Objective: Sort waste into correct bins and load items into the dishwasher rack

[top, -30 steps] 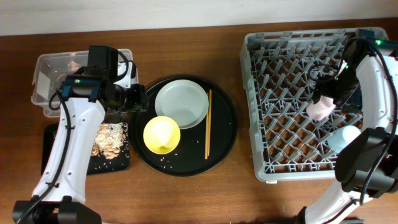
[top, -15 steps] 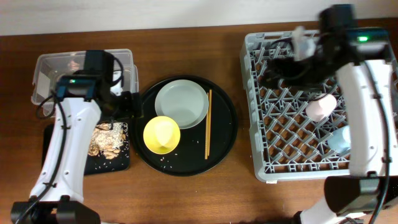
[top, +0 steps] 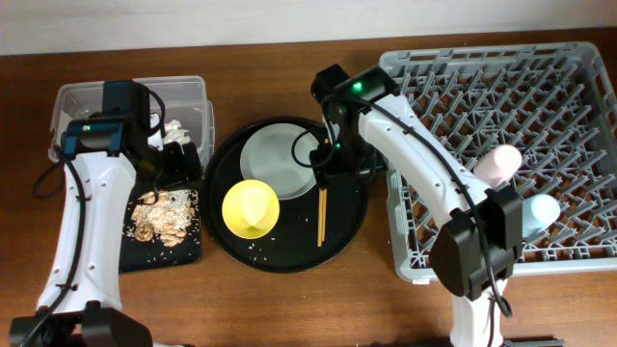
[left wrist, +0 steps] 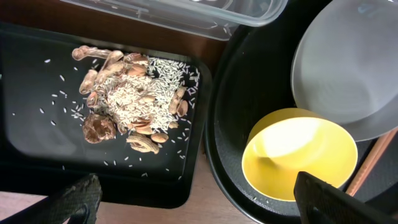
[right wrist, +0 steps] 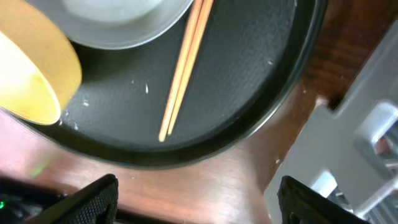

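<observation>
Two thin wooden chopsticks lie side by side on the large round black tray, right of its centre, just ahead of the nearer right claw, whose fingers are wide apart, their length running into its gap, not across it.

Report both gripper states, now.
Left gripper: open, holding nothing.
Right gripper: open, holding nothing.

Brightly and evenly lit from above, with only faint, soft shadows on the table beside the dishwasher rack. Sharp throughout overhead. Washed pale by glare inside the small yellow bowl at the left wrist. Slightly soft at the right wrist, along the chopsticks and the round black tray with its sheen.
</observation>
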